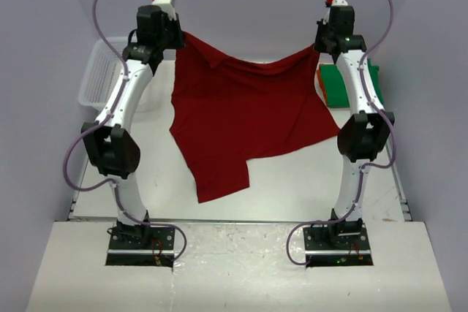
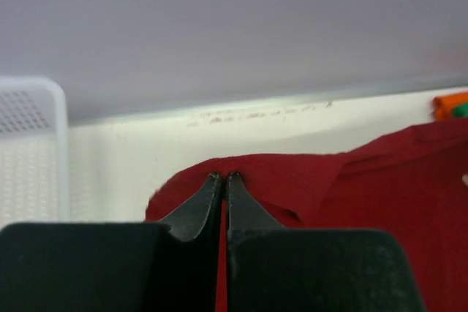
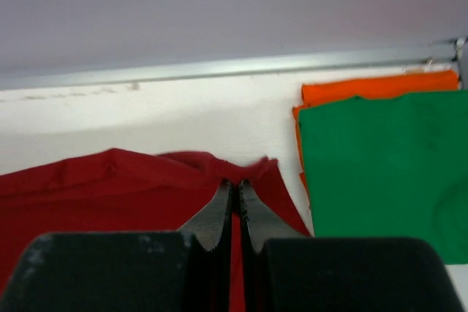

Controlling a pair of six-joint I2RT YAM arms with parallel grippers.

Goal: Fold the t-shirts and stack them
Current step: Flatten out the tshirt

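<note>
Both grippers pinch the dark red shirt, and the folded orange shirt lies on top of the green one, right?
No. The right wrist view shows the green shirt lying on top of the orange shirt; the rest stands.

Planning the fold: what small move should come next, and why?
Probably draw the left tool and right tool apart, then lower them: each pinches the dark red t-shirt, which sags between them, not yet flat on the table.

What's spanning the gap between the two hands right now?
The dark red t-shirt, stretched from the left hand to the right hand, each shut on an upper edge. Clearest in the top view.
</note>
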